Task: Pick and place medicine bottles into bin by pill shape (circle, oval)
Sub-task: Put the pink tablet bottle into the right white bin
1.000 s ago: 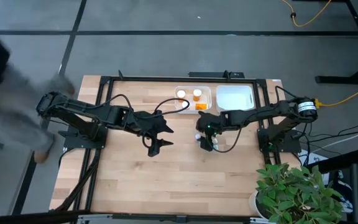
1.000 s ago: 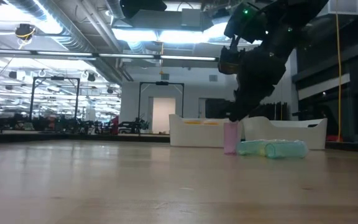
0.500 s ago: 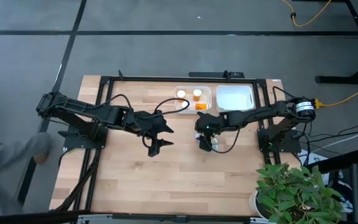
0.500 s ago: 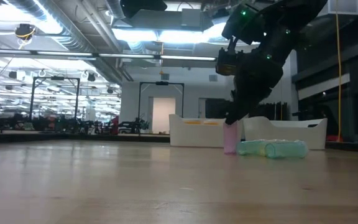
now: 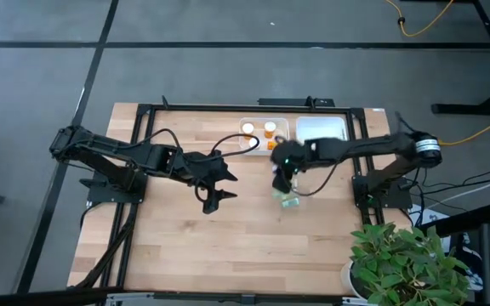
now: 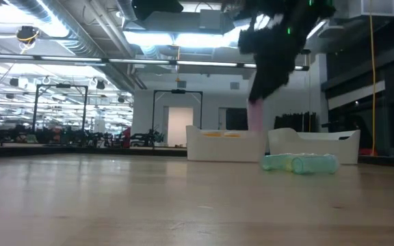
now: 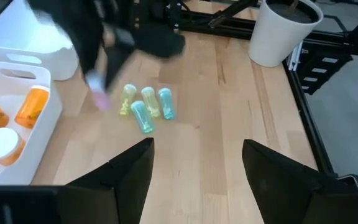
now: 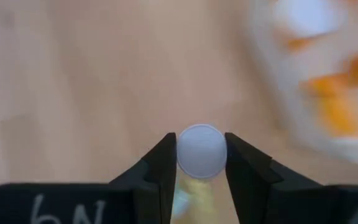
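My right gripper (image 5: 282, 176) is shut on a small pink medicine bottle (image 6: 255, 115), which hangs above the table in front of the trays. In the right wrist view its round pale top (image 8: 201, 151) sits between my two fingers. Several pale green-teal medicine bottles (image 7: 146, 109) lie on their sides on the wood, also seen in the low view (image 6: 299, 162). Orange medicine bottles (image 7: 28, 107) lie in the left white tray (image 5: 264, 133). My left gripper (image 5: 213, 192) waits open at mid table, its fingers spread wide (image 7: 194, 168). My right gripper pinches the pink bottle between its two fingers, at the sides of its upper end (image 8: 182, 152). The fingers come from above, pointing down. The bottle hangs upright below them (image 6: 255, 123), lifted clear of the table.
A second white tray (image 5: 321, 132) stands right of the one with the orange bottles, at the far edge. A white plant pot (image 7: 284, 31) and a green plant (image 5: 402, 259) stand off the table's near right corner. Bare wood lies toward the near edge.
My right gripper has shut on the pink bottle that stood beside the green-teal ones. It has lifted the bottle clear of the table and carried it toward the far edge, nearer the trays. The green-teal bottles stay where they lay. A person at the left has left the view.
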Robot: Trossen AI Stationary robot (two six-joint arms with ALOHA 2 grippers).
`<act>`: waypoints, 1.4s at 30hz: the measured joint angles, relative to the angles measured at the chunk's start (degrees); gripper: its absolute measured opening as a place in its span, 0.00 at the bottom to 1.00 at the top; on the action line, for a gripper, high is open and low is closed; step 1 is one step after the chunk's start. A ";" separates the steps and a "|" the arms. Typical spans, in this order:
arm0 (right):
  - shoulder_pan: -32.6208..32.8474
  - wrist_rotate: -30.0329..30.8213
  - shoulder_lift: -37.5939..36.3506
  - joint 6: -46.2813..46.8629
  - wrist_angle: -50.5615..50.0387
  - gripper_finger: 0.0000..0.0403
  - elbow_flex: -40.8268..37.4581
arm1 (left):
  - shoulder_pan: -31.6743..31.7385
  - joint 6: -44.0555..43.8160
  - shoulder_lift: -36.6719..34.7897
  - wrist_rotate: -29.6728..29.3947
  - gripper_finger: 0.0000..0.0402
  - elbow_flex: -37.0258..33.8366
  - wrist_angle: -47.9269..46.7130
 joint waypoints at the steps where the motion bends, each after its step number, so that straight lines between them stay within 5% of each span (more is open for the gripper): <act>1: -0.48 2.46 -1.08 -0.23 -3.26 0.29 2.12 | 0.01 0.00 0.00 -0.30 0.59 0.00 -0.18; 8: -5.70 10.68 -8.29 -0.72 -16.94 0.29 12.23 | 0.00 0.00 0.00 -0.58 0.59 0.00 -0.24; 15: -15.60 11.18 -15.39 2.93 -18.40 0.29 8.46 | 0.00 0.00 0.00 -0.58 0.59 0.00 -0.24; 22: -25.74 4.52 -15.54 3.30 -4.25 0.29 -6.54 | 0.01 0.00 0.00 -0.60 0.59 0.00 -0.23; 27: -29.65 6.63 -13.18 6.14 4.91 0.29 -14.16 | 0.00 0.00 0.00 -0.60 0.59 0.00 -0.24; 42: -34.32 3.62 -2.52 6.93 13.79 0.29 -16.53 | 0.00 -0.03 0.00 -0.60 0.59 0.00 -0.59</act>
